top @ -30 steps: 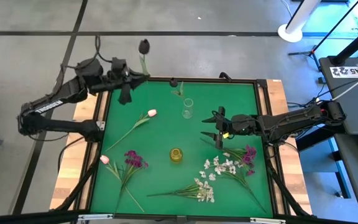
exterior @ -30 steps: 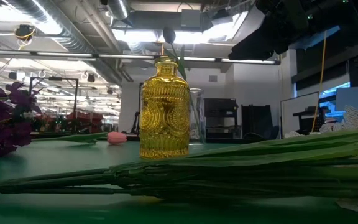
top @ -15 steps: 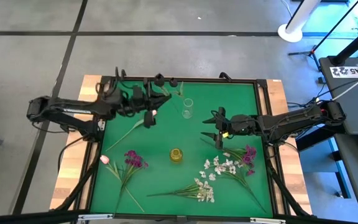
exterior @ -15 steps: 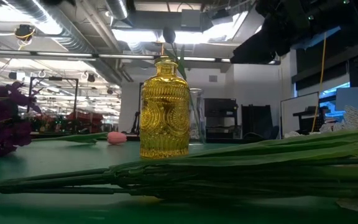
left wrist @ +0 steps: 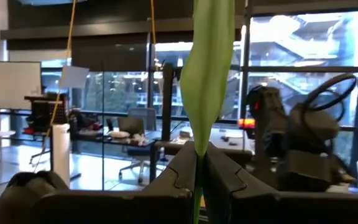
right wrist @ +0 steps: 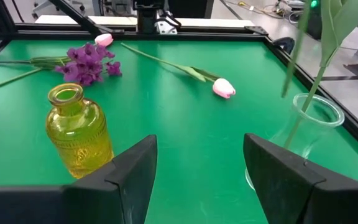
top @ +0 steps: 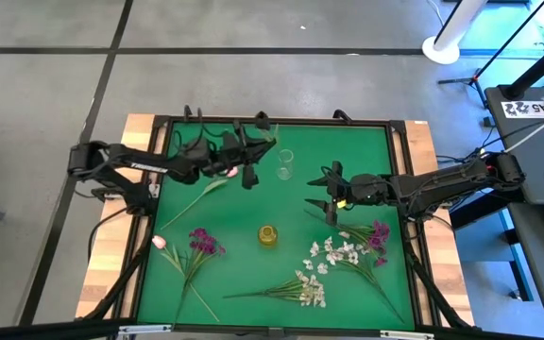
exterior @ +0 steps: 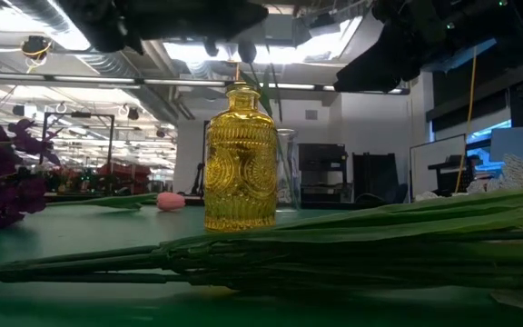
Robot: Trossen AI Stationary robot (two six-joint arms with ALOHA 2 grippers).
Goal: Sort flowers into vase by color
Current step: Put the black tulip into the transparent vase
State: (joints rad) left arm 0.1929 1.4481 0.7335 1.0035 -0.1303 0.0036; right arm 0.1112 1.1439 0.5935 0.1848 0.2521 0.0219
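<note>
My left gripper hovers just left of the clear glass vase, shut on a green-stemmed flower. A dark-budded flower stands with its stem in that vase. A yellow glass vase stands at the table's middle. My right gripper hangs open above the mat to its right, with nothing between its fingers. Lying flat on the mat are pink tulips, magenta clusters and white sprays. My left gripper pinches the flower's green stem between its two fingers. The fingers come about level from the table's left and lie across the stem. The stem stands upright, its leaf rising above the fingers. The flower is lifted clear of the table.
A pink tulip lies right under my left gripper. Another magenta cluster and a second white spray lie near right. A raised black frame rims the green mat. Bare mat shows between the two vases.
My left gripper has swung from the table's far left corner toward the right and near side and come down next to the clear vase. It has turned about level on the way. It stays shut on the flower it carries.
</note>
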